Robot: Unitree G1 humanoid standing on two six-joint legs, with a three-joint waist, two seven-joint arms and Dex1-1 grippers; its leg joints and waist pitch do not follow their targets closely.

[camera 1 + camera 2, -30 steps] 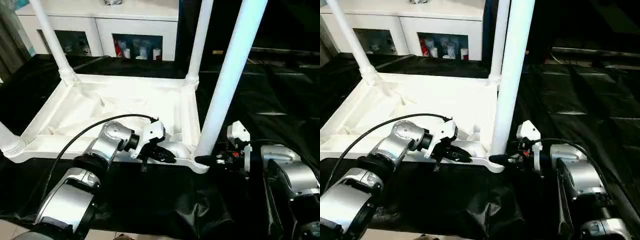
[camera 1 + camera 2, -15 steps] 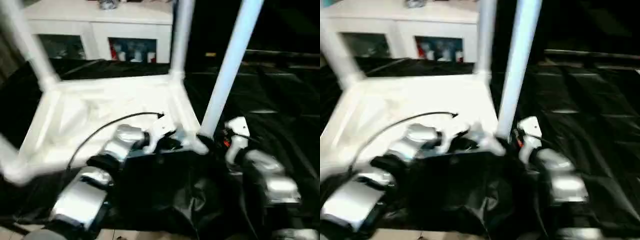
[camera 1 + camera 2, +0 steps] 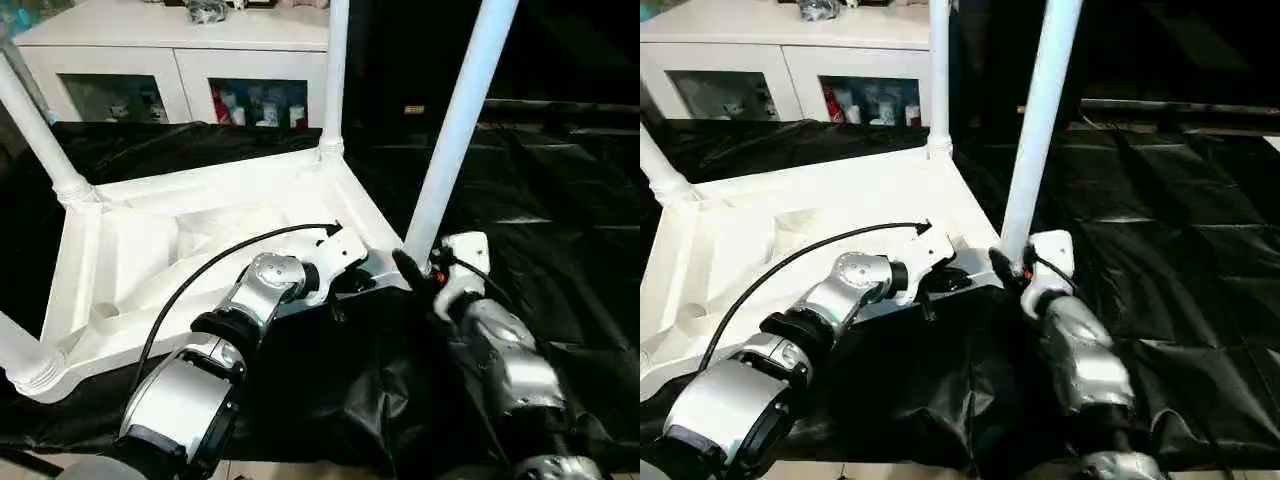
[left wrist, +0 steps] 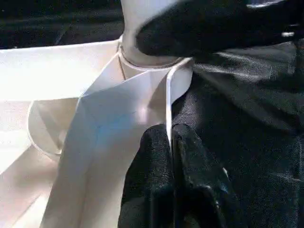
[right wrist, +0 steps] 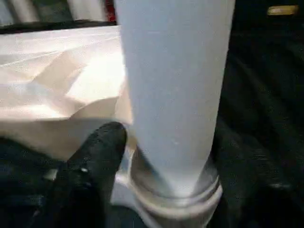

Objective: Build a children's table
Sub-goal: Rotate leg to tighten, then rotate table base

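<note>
The white tabletop [image 3: 215,240] lies upside down on a surface covered with black plastic sheet [image 3: 560,210], its ribbed underside facing up. It is turned at an angle, so one corner points toward the robot's right arm.

Nearest to the camera, the left gripper [image 4: 170,142] holds the near edge of the tabletop, close to that corner. In the left wrist view its two black fingers [image 4: 152,166] are pressed together on the thin white rim, one on each side of it, so it is closed on the tabletop edge. A black cable [image 3: 215,260] runs in a curve from the left forearm to the wrist.

Just beside it, at the near right corner, the right gripper [image 5: 161,161] is around the base of the near right leg [image 3: 455,130]. In the right wrist view one black finger [image 5: 92,161] is on one side of the tube and the other on the opposite side, with a gap left around it, so the gripper is open around this leg. The leg stands upright in its corner socket and rises out of the top of the picture.

Farther away, a second leg [image 3: 336,75] stands in the far right corner. A third leg [image 3: 35,130] stands tilted at the far left corner, and a fourth leg [image 3: 20,355] is at the near left corner.

Behind the black sheet there is a white cabinet [image 3: 170,50] with small items behind its glass doors.
</note>
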